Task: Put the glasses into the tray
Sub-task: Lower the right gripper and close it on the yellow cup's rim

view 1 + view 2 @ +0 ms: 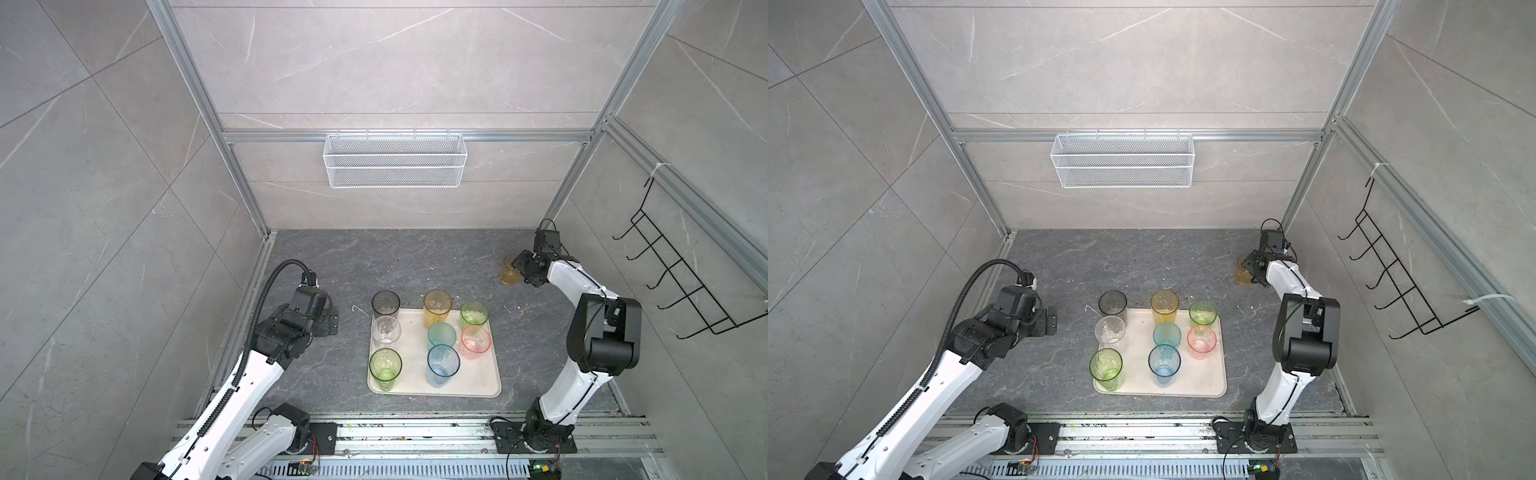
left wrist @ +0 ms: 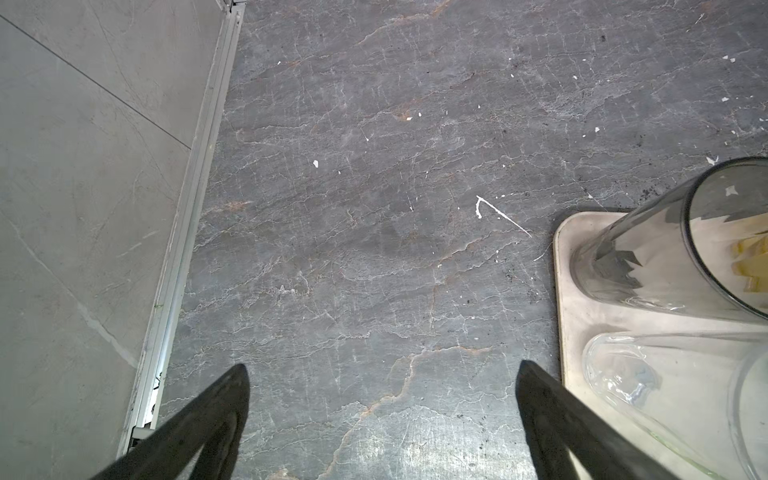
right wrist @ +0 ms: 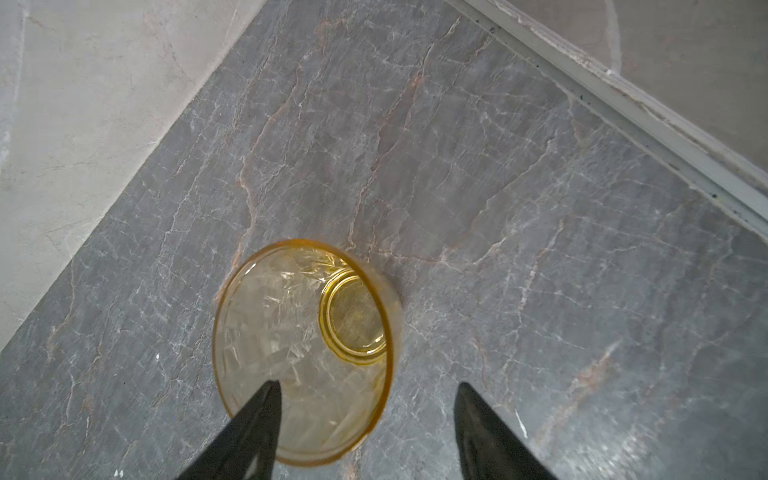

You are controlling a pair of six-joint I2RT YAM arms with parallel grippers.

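Eight tumblers (image 1: 443,361) stand on cream tray (image 1: 478,376); ninth, amber tumbler (image 3: 291,316), sits on dark tabletop (image 1: 374,257), well apart. My right gripper (image 3: 368,385) open, straddling its rim; left gripper (image 2: 383,365) open, empty, beside tray

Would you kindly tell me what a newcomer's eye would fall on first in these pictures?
First, the eight glasses, mostly tinted, standing together on the cream tray at the centre of both top views. Next, a lone amber glass near the far right corner, with the right gripper open across its rim, one finger over the mouth and one outside.
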